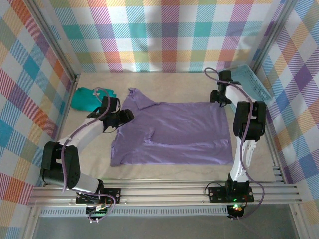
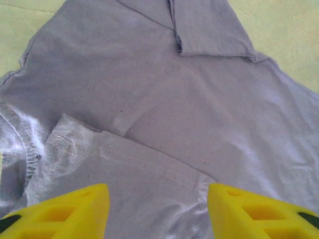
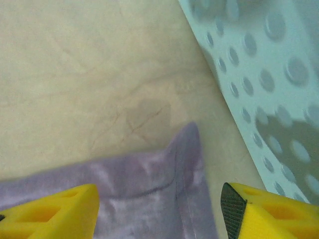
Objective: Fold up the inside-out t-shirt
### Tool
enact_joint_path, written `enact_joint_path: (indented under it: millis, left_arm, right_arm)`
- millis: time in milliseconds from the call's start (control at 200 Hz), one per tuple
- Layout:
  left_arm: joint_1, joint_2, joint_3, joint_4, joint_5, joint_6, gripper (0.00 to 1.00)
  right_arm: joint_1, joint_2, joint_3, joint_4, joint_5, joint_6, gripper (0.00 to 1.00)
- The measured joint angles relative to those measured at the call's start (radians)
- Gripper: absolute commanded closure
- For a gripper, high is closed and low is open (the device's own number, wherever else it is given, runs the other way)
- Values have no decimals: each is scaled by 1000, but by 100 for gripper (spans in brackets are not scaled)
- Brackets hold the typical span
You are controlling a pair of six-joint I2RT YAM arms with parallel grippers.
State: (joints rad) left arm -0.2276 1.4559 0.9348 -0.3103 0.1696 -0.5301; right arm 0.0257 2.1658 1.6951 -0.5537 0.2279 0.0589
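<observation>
Left gripper [image 2: 158, 211] half-open over t-shirt [image 2: 199, 99]

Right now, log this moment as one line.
t-shirt: spread on table | left end effector: open, above hemmed edge | right end effector: open, above shirt corner near basket

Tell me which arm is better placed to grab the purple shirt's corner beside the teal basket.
Right: the right pincer hangs open directly over that t-shirt corner beside the basket; the left pincer is over a sleeve at the shirt's opposite end.
</observation>
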Motion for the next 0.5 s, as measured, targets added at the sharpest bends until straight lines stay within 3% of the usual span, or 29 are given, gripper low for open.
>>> enact_joint_path:
  millis: [500]
  left_arm:
    - [0, 43, 37, -1, 1, 21, 45]
  right_arm:
    - [1, 156, 167, -77, 7, 8, 41]
